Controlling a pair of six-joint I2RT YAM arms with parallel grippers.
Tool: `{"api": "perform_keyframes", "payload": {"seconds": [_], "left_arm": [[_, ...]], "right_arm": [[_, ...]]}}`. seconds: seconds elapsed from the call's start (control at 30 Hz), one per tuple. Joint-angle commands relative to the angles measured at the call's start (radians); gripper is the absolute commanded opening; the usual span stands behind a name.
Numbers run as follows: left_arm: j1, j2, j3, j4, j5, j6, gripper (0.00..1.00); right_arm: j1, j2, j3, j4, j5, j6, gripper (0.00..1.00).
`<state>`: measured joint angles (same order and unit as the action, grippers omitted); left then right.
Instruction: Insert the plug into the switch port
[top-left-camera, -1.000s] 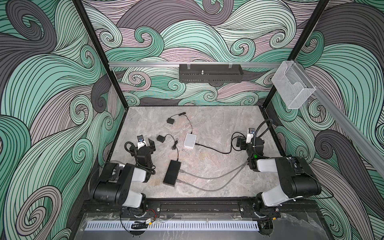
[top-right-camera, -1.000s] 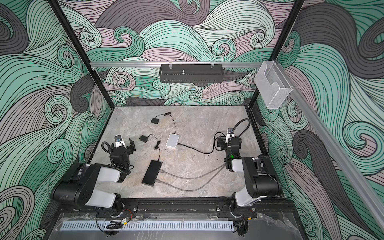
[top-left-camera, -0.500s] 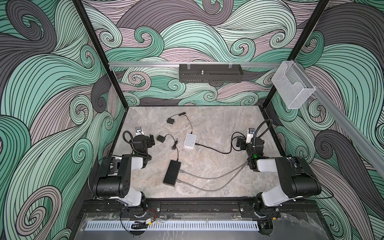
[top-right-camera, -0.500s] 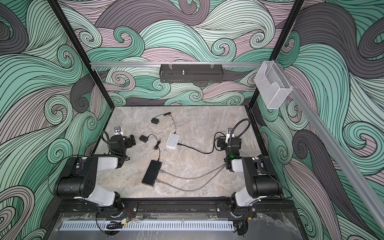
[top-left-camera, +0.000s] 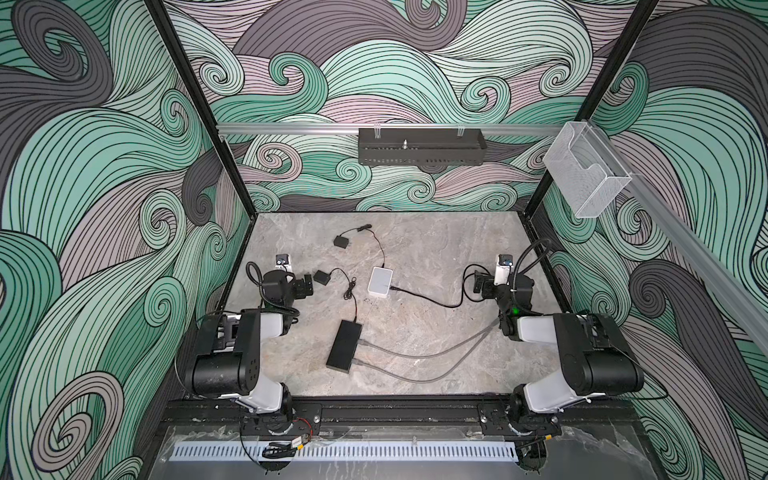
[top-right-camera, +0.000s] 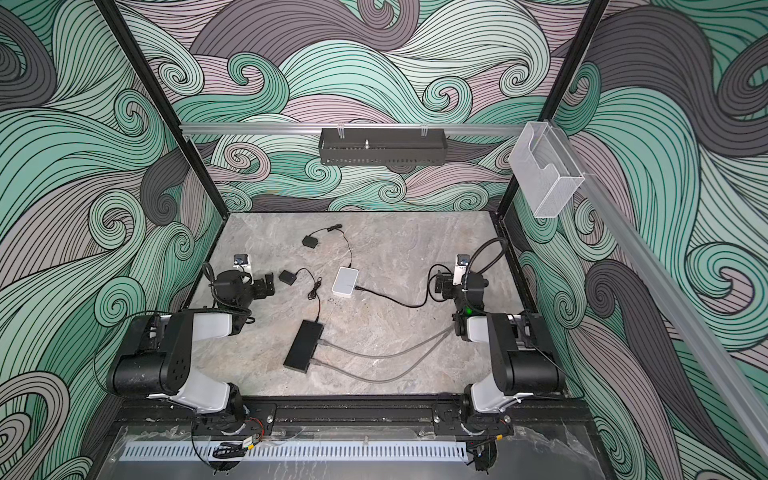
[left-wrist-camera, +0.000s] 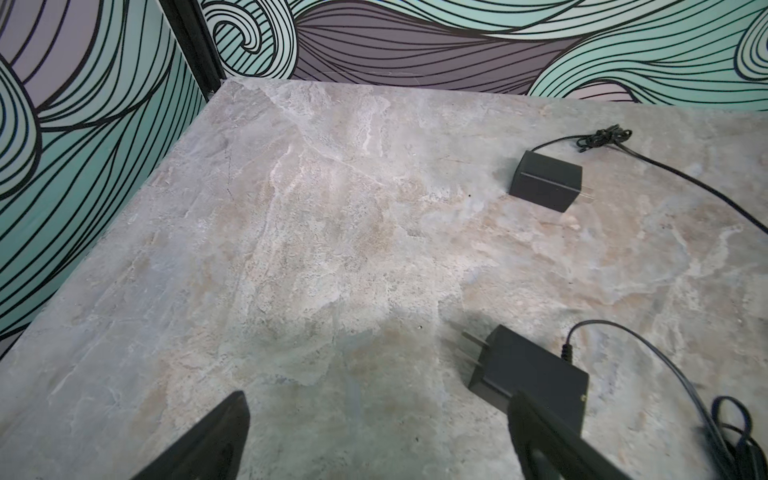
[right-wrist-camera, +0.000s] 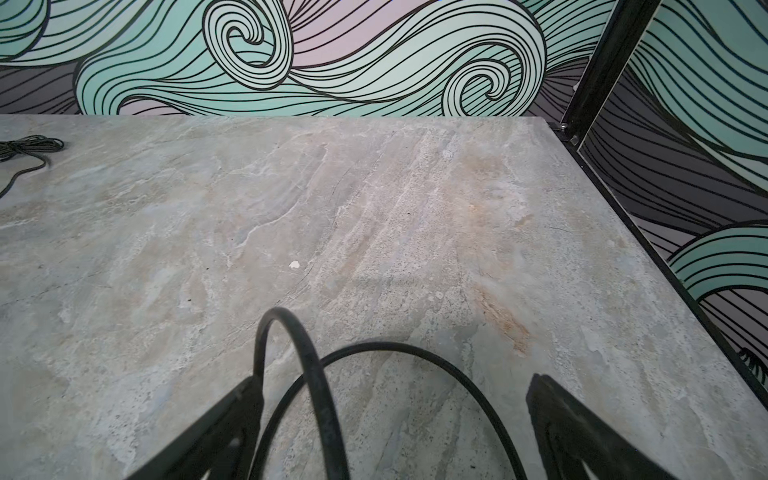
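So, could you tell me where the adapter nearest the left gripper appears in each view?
A top view: adapter, left of the white box.
A top view: adapter, same place.
Left wrist: adapter close up, prongs visible.
Right wrist: absent.
Shared landmark: the bundled cord.

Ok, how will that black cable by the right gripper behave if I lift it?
Likely springy, not limp: the cable holds a loop by the open right gripper. Thin and round, so it may slip. Its far end reaches the white box, which a pull might drag.

Overhead stereo pair; low, close wrist views
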<state>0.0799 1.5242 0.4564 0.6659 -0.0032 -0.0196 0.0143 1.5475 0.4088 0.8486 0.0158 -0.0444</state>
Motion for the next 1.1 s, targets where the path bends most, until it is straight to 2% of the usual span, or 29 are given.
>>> {"api": "perform_keyframes", "payload": {"seconds": [0.0, 0.93, 1.07], "left_arm": [[0.003, 0.002, 0.021, -0.014, 0.028, -0.008, 0.98], [0.003, 0.002, 0.02, -0.013, 0.028, -0.009, 0.98], [0.003, 0.002, 0.021, -0.013, 0.028, -0.008, 0.99]], "right_arm": [[0.006, -0.008, 0.001, -0.013, -0.007, 0.011, 0.99], [0.024, -0.006, -0.002, -0.006, 0.014, -0.004, 0.99], [0.004, 0.0, 0.019, -0.039, -0.026, 0.008, 0.99]]}}
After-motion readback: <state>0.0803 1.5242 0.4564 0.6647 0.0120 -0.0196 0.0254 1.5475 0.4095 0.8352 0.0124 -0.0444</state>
